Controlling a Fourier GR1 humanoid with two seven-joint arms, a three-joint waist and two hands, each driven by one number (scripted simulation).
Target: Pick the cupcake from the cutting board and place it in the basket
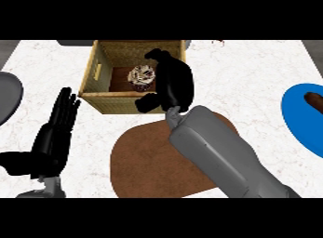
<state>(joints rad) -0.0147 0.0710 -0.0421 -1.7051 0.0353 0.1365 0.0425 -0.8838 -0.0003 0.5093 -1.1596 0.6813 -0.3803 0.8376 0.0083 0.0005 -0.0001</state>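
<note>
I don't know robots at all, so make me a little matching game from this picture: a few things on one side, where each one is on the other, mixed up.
Things:
1. cupcake
2. right hand
3. left hand
4. blue plate

Places:
A. at the counter's right edge, a brown item on it
B. inside the basket
C. open, fingers up, at the left, resting
D. over the basket's right side, next to the cupcake

Pairs: 1-B, 2-D, 3-C, 4-A
</note>
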